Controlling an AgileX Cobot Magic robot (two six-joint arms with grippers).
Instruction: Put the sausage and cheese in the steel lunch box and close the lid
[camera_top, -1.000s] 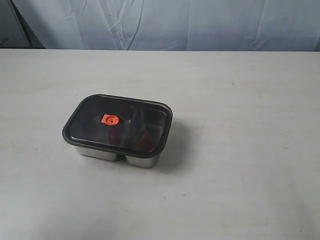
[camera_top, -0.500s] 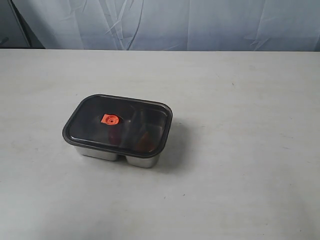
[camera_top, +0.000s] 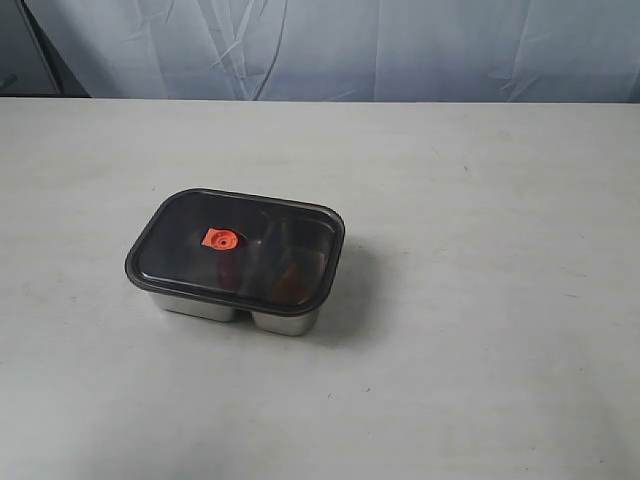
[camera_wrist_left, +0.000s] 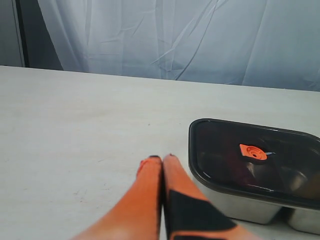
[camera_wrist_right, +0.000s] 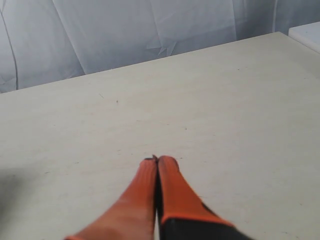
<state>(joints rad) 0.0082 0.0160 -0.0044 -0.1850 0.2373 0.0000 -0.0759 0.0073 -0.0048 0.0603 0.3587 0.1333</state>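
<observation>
The steel lunch box sits on the table, a little toward nine o'clock of the table's middle in the exterior view, and the lid is on it, lying flat and covering the rim all the way round. There's the small orange valve near the lid's middle. Through the dark plastic, a dim red shape, the sausage, shows at about six o'clock of the valve, and an orange patch, the cheese, at about four o'clock, in the compartment on the three o'clock side. Which compartment holds the sausage, I can't tell through the tint. The left tool has its orange fingers pressed together with nothing between them, tips well above the table, near the box but clear of it. The right tool is the same, fingers closed on nothing over bare table. A pale curtain hangs beyond the table's twelve o'clock edge.
</observation>
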